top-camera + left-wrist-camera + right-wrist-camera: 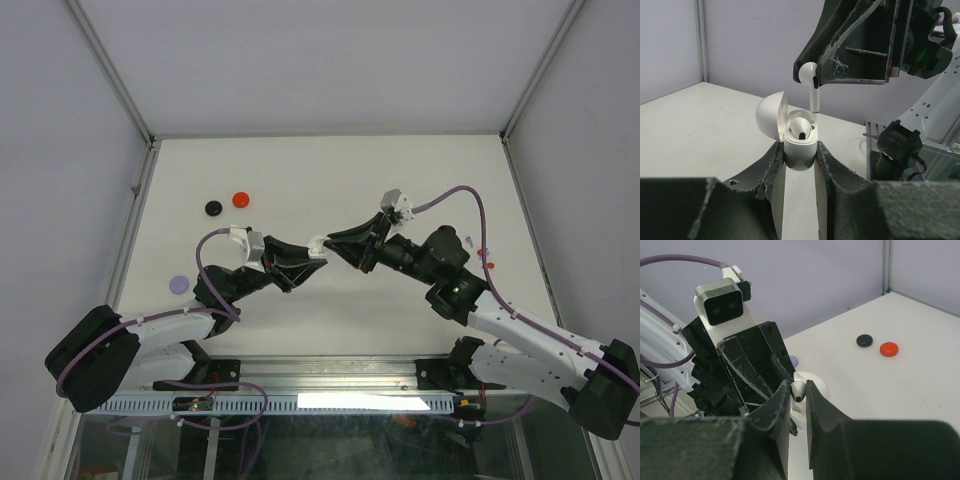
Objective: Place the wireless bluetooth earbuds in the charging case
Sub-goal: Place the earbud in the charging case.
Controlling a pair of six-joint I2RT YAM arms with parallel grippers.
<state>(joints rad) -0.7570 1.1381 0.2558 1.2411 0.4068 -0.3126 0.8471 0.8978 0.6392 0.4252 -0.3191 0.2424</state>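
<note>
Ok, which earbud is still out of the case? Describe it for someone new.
Look at the middle of the white table. There the left claw holds the open charging case; just above it the right claw pinches the loose earbud. Unlike its twin seated in the case, it hangs in the air, stem down.

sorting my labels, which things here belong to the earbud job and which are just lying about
Job:
case
seated earbud
held earbud
left tool
right tool

Lying about:
black disc
red disc
purple disc
</note>
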